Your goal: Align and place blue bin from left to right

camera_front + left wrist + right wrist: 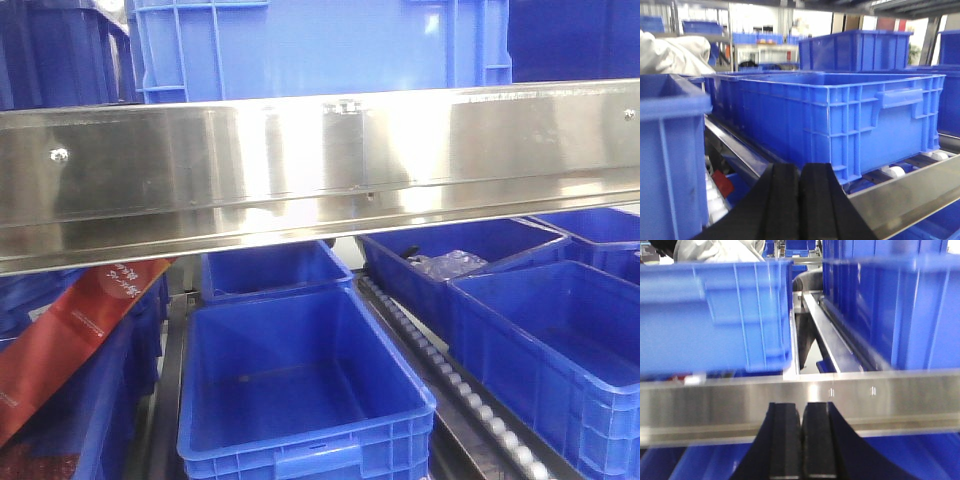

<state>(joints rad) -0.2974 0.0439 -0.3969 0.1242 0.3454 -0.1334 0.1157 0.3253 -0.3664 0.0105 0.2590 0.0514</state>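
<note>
The left gripper [801, 200] has its two black pads pressed flat together with nothing between them, and it hangs in the air just short of a steel rail [910, 192], touching nothing. The right gripper [802, 440] is the same: pads together, empty, held in front of a steel beam [890, 397] without touching it.

The blue bin [320, 45] sits on the upper shelf behind the shiny steel beam [320, 165]. From the front only its lower wall and corner ribs show; its top is cut off by the frame and its base is hidden by the beam. In the left wrist view it [840, 120] stands on white rollers [896, 172], with a handle lip on its short end. In the right wrist view it [715, 315] is blurred at upper left. I cannot see inside it from any angle.

Darker crates [60, 50] flank it, cropped at the edges.

Below the beam, a deep blue tub [300, 390] sits open and looks empty. Another [275, 270] stands just behind it. To the right, past a roller track [450, 385], a tub [470, 255] holds something clear and crumpled [450, 265], too small to name. A red package [75, 335] leans at lower left, partly cut off.
</note>
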